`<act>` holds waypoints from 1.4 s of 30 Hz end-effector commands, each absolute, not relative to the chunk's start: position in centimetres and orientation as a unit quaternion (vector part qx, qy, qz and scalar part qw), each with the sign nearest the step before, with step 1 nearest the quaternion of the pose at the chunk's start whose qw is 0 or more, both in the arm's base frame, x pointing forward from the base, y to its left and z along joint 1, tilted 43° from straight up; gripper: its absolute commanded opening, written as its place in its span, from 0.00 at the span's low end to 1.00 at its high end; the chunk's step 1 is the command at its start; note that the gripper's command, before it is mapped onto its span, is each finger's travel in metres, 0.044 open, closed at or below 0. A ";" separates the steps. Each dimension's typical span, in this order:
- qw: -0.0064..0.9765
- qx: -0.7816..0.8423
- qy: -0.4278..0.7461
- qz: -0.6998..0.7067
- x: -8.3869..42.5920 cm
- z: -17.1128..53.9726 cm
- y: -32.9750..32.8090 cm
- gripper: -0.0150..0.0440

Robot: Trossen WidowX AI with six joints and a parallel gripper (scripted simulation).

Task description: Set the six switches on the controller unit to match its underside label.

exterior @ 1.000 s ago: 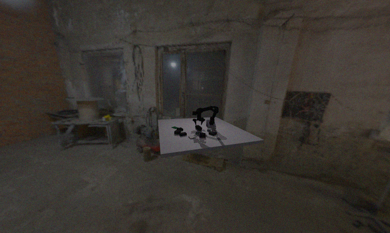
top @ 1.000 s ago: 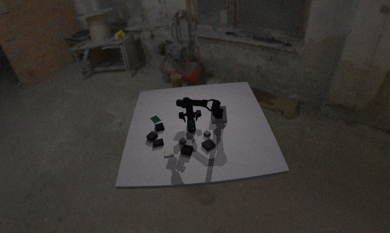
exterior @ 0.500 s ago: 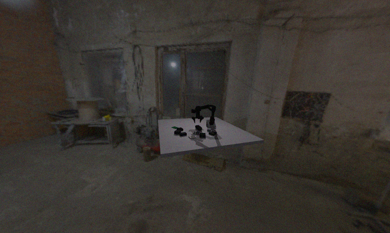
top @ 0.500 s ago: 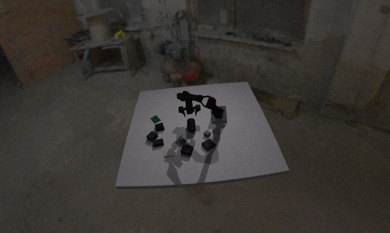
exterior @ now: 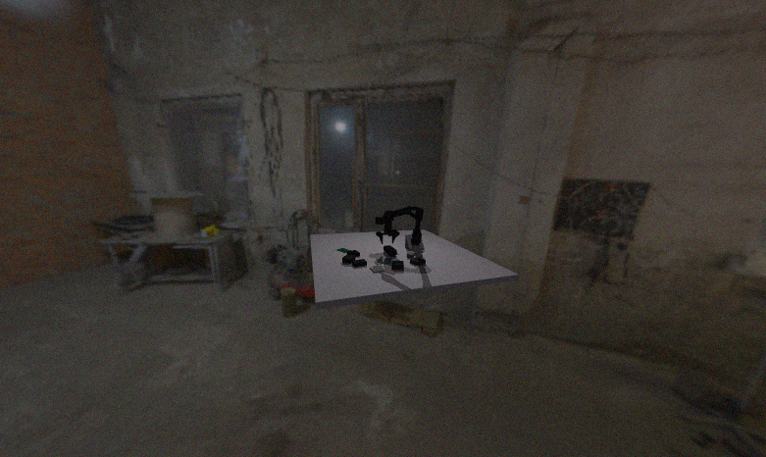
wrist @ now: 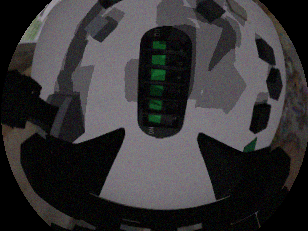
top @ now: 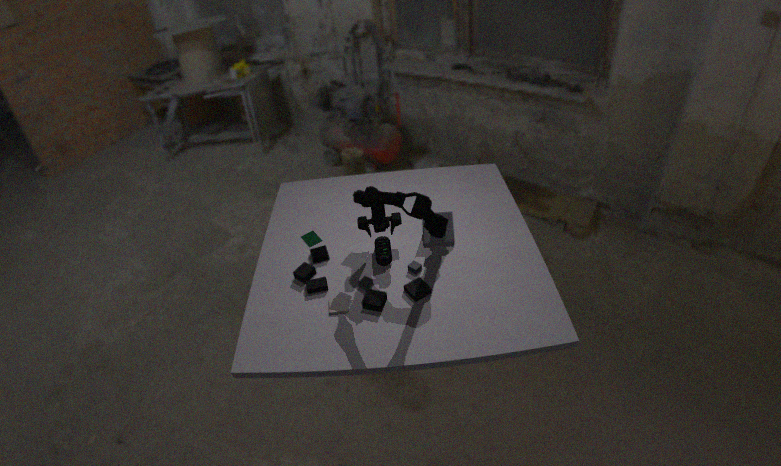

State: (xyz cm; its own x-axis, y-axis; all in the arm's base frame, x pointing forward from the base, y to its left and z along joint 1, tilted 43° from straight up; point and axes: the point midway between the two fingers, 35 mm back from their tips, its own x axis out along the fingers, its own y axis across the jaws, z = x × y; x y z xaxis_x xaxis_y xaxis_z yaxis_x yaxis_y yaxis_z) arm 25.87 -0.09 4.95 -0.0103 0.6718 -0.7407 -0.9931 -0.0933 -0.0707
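Observation:
The dark controller unit sits with its switch side up on the pale bench. In the wrist view a row of six switches runs along its top, each showing a green end on the left. The fourth green end from the top looks dimmer than the others. Which ends are pressed down I cannot tell for sure. The label on the underside is hidden. My gripper is open and empty, above and apart from the unit.
Several dark blocks lie left of the unit and in front of it, among them one block and another. A small grey cube and a pale flat plate are nearby. A green flat piece lies at the left.

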 end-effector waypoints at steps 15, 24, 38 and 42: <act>0.628 -0.317 0.249 0.665 25.7 2.9 2.0 1.00; 0.628 -0.317 0.248 0.666 25.6 2.4 2.5 0.87; 0.628 -0.317 0.248 0.666 25.6 2.4 2.5 0.68; 0.628 -0.317 0.248 0.666 25.7 2.4 2.6 0.53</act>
State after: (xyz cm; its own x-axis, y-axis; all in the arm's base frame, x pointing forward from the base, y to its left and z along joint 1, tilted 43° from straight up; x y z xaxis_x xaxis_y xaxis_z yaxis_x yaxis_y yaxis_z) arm 25.62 2.46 2.35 -0.0106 0.6756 -0.7372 -0.9932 -0.0924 -0.0705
